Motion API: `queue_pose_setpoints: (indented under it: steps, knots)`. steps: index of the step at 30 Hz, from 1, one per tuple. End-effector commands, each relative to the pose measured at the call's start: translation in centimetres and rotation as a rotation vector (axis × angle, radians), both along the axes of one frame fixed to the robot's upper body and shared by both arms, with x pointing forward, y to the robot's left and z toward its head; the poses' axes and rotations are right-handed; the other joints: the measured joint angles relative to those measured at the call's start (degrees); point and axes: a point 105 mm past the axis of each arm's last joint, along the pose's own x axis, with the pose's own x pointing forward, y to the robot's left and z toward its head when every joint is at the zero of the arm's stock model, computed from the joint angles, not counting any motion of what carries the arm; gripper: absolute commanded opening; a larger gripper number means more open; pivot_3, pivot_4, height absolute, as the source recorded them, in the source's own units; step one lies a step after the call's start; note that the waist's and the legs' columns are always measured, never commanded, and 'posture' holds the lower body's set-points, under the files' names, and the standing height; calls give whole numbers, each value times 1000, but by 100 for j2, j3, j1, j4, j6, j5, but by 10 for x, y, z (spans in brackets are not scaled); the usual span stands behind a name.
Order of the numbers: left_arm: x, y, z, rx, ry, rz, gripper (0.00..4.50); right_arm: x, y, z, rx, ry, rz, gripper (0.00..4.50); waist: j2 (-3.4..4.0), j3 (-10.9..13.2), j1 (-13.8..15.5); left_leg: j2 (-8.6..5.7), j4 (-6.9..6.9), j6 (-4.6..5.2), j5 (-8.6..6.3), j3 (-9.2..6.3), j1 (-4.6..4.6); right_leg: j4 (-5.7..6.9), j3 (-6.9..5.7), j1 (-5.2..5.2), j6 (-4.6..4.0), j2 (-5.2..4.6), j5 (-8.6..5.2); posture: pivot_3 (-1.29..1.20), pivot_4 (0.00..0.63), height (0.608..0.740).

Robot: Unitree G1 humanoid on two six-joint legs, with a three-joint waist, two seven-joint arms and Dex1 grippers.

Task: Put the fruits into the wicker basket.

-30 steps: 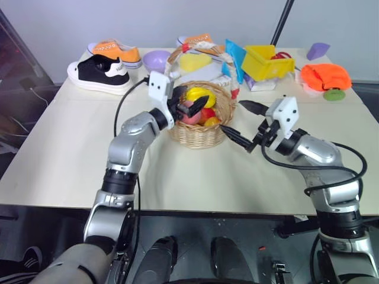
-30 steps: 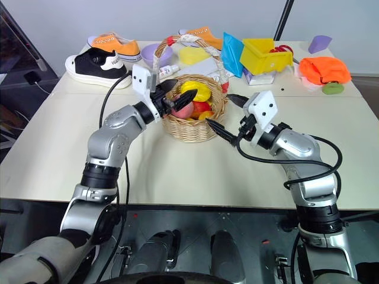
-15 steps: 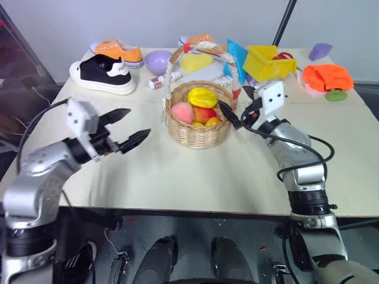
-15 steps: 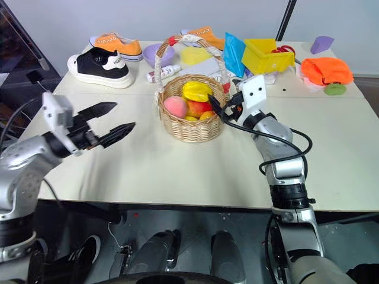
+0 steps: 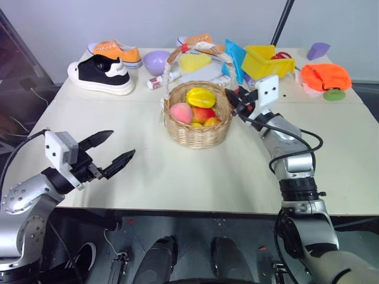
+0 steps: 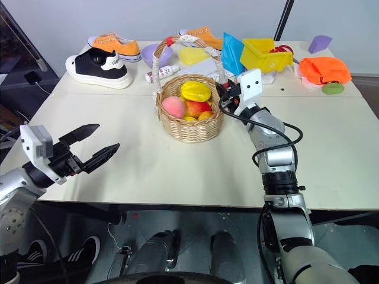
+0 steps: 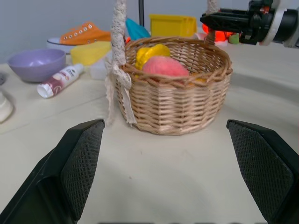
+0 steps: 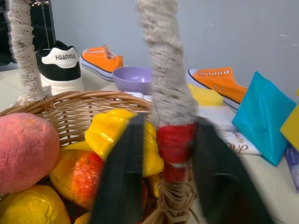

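The wicker basket (image 5: 197, 129) stands mid-table with the fruits inside it: a pink peach (image 5: 180, 112), a yellow starfruit (image 5: 201, 96), a red-orange oval one (image 5: 203, 113) and a yellowish mango (image 5: 212, 121). My right gripper (image 5: 233, 98) is at the basket's right rim, shut on the foot of the handle (image 8: 168, 93) at its red band, one finger on each side. Well clear of the basket, near the table's front left corner, my left gripper (image 5: 122, 144) is open and holds nothing.
Along the back edge lie a black-and-white shoe (image 5: 99, 74), two orange shoes (image 5: 113, 51), a purple bowl (image 5: 157, 59), a small tube (image 5: 161, 80), a yellow plastic bin (image 5: 266, 61), a blue packet (image 5: 236, 57) and an orange cloth (image 5: 324, 76).
My left gripper drew back out of the basket to the front left, still open. My right gripper moved in to the basket's handle foot and shut on it.
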Motion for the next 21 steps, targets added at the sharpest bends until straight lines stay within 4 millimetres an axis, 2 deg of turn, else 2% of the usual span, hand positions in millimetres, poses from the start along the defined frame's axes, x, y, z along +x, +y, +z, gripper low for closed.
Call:
queue_pose_setpoints:
  steps: [1,5,10,15,18,21]
  knots:
    - [-3,-4,10,15,-56,-21,4500,-5,0,16,23,-61,15,25,4,1,-9,0,-1,0,0,0,0,0,1,-1,0,0,0,0,150,740]
    - [1,-11,12,4,-61,-51,4500,-9,-12,28,42,-103,-3,25,4,1,-3,1,-2,0,0,0,0,0,0,-2,0,1,0,0,150,740]
    - [9,-17,16,-7,-66,-90,4500,-22,-48,50,38,-175,-70,25,8,4,36,-5,-1,1,0,0,-3,-4,-1,0,0,-5,0,0,150,740]
    - [19,-39,17,-34,-49,-220,4500,-39,-136,58,43,-184,-353,25,8,4,68,-5,-1,1,0,-1,-3,-7,-3,3,0,-5,0,0,150,740]
    - [25,-52,18,-39,-47,-297,4500,-55,-171,59,17,-206,-487,25,9,4,41,-6,-2,3,-1,3,-3,-9,-2,5,0,-6,0,0,150,740]
    - [31,-65,20,-38,-55,-387,4500,-72,-195,55,-10,-207,-587,25,15,3,2,-1,-2,3,-1,6,-2,-6,-1,2,0,-3,0,0,150,740]
